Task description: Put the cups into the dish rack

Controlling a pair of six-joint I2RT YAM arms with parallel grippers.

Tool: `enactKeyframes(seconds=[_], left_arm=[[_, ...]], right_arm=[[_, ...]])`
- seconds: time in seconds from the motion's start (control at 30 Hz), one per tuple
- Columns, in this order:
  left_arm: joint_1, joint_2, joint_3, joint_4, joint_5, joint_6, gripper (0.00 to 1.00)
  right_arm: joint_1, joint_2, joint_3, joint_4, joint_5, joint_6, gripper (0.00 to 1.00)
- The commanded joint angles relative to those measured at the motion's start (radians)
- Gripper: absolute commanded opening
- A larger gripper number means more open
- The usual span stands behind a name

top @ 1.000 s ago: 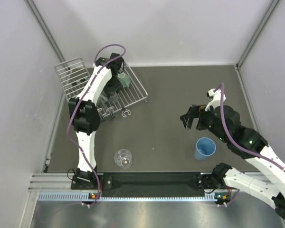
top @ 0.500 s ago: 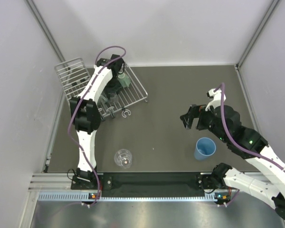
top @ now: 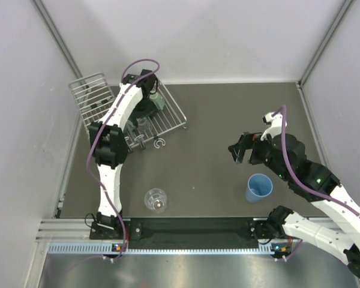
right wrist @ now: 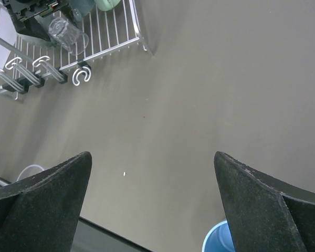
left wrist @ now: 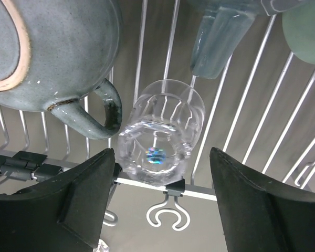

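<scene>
We see the left pincer (left wrist: 161, 157) spread, its fingers just clear of the small glass (left wrist: 160, 142) resting on the rack (top: 91, 90) beside the grey mug (left wrist: 52, 47). The right pincer (right wrist: 152, 155) gapes wide above the tabletop (top: 210, 120), with the blue tumbler (top: 259, 187) nearby.

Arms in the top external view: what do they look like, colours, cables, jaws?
Both the left arm and right arm have white links joined by black joint housings, with a purple cable looping alongside each. The wrist views show broad matt black jaws with angular tips.
</scene>
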State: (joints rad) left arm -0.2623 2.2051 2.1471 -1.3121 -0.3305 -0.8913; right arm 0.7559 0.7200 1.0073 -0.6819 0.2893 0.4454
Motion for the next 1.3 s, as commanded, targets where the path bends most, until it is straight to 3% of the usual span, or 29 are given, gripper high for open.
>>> enactKeyframes(seconds=[0.0,0.43,0.63,0.77,0.87,1.2,1.27], left_arm=[[0.003,-0.028,0.033,-0.018,-0.018,0.000,0.79],[-0.074,-0.105,0.123,-0.010,0.015,0.054,0.79],[-0.185,-0.169,0.119,-0.025,-0.051,0.097,0.78],[-0.326,-0.240,0.085,-0.042,-0.162,0.140,0.76],[-0.399,-0.316,-0.010,-0.049,-0.196,0.135,0.73],[-0.486,-0.675,-0.403,-0.064,-0.058,-0.072,0.59],[-0.494,-0.779,-0.539,-0.023,-0.013,-0.133,0.58]], right_arm=[[-0.009,-0.017,-0.003,0.015,0.022,0.003,1.00],[-0.009,-0.021,0.004,0.012,0.013,0.019,1.00],[-0.009,-0.013,0.010,-0.008,0.005,0.044,1.00],[-0.009,-0.007,0.007,-0.015,-0.002,0.067,1.00],[-0.009,0.004,0.008,-0.015,-0.016,0.079,1.00],[-0.009,0.079,0.013,-0.007,-0.073,0.127,1.00],[-0.010,0.088,0.005,0.002,-0.081,0.141,1.00]])
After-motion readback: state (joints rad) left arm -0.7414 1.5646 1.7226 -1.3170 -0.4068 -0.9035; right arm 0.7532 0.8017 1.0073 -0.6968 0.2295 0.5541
